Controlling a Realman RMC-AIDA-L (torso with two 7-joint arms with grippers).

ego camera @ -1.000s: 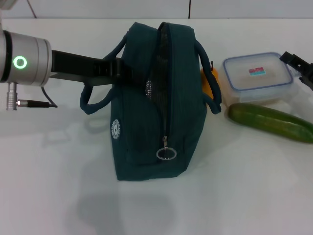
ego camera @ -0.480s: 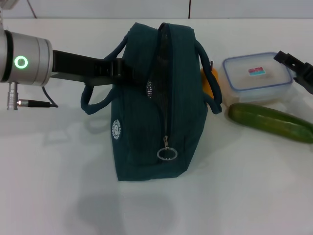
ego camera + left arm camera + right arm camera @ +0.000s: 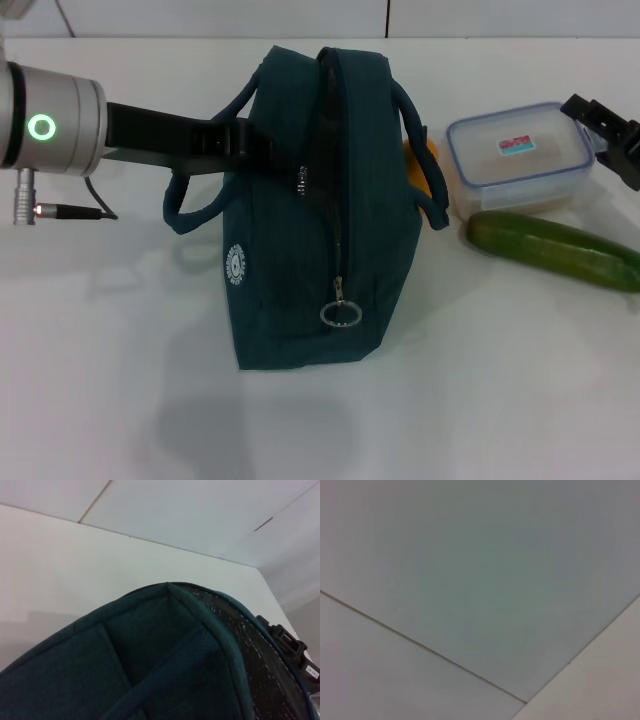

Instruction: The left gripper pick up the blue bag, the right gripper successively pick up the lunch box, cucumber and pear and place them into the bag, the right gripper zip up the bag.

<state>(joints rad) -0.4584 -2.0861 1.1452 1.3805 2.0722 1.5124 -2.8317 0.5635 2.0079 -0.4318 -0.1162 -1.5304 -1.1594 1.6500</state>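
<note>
From the head view, the black right gripper (image 3: 612, 135) is touching the far right end of the clear, blue-rimmed lunch box (image 3: 520, 160); whether it is squeezing, I cannot tell. The box is sitting a bit more to the left than before. The left wrist view is showing the dark teal fabric bag (image 3: 150, 665).

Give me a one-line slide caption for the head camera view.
Left claw at the blue bag; right claw on the lunch box, cucumber lying beside it.

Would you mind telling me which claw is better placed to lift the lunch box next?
The right claw: it sits at the lunch box's far-right corner. The left claw is across the blue bag, at its handle side.
</note>
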